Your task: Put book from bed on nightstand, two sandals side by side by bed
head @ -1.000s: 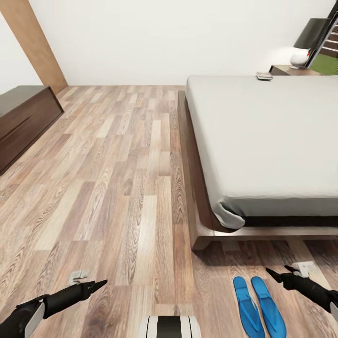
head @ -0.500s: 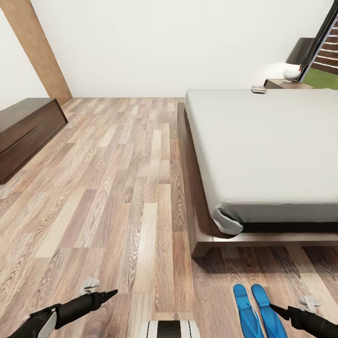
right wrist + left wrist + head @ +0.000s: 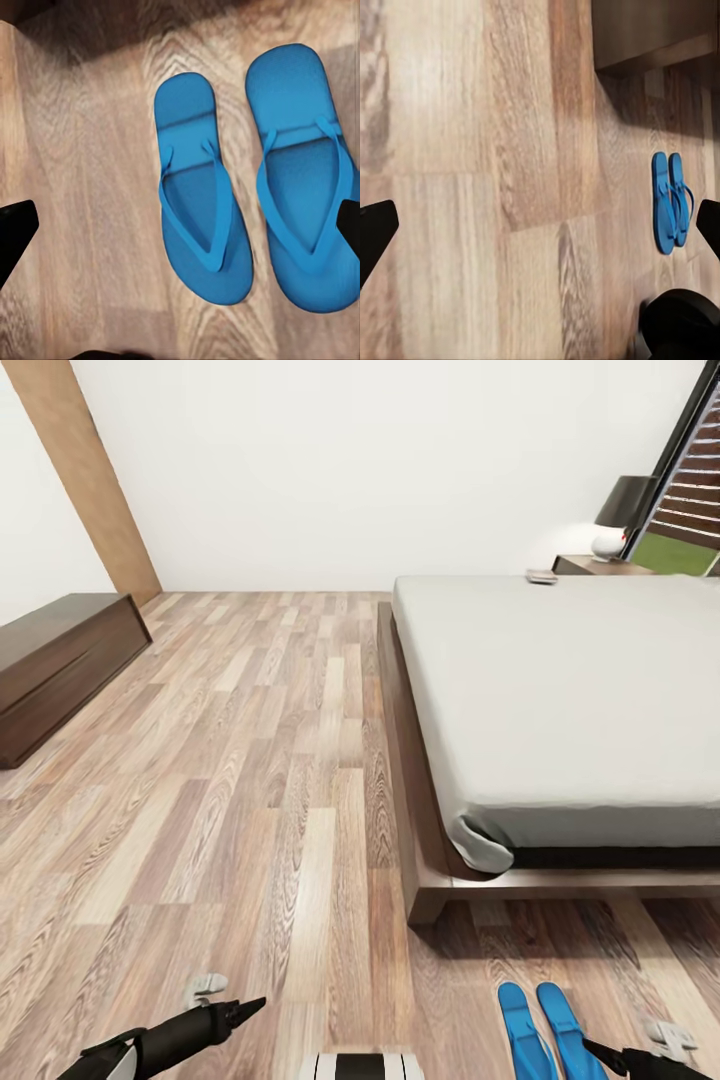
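Two blue sandals [image 3: 545, 1028] lie side by side on the wood floor just off the foot corner of the bed [image 3: 570, 690]. Seen close in the right wrist view, one sandal [image 3: 199, 202] sits parallel to the other [image 3: 304, 187], straps up. My right gripper [image 3: 635, 1045] hovers open beside them, and my left gripper [image 3: 225, 1000] hangs open over bare floor. The sandals [image 3: 671, 201] lie off to one side in the left wrist view. The book [image 3: 541, 576] lies on the mattress's far corner, beside a dark nightstand [image 3: 585, 565].
A long low dark cabinet [image 3: 60, 660] stands along the left wall beside a brown door [image 3: 90, 470]. A black-shaded lamp [image 3: 625, 500] and a white object [image 3: 607, 545] sit on the nightstand by the window [image 3: 690, 490]. Wide wood floor runs left of the bed.
The whole picture has slid downward, so the camera has tilted up. Both arms now sit lower in the frame. The sandals and the book lie where they were.
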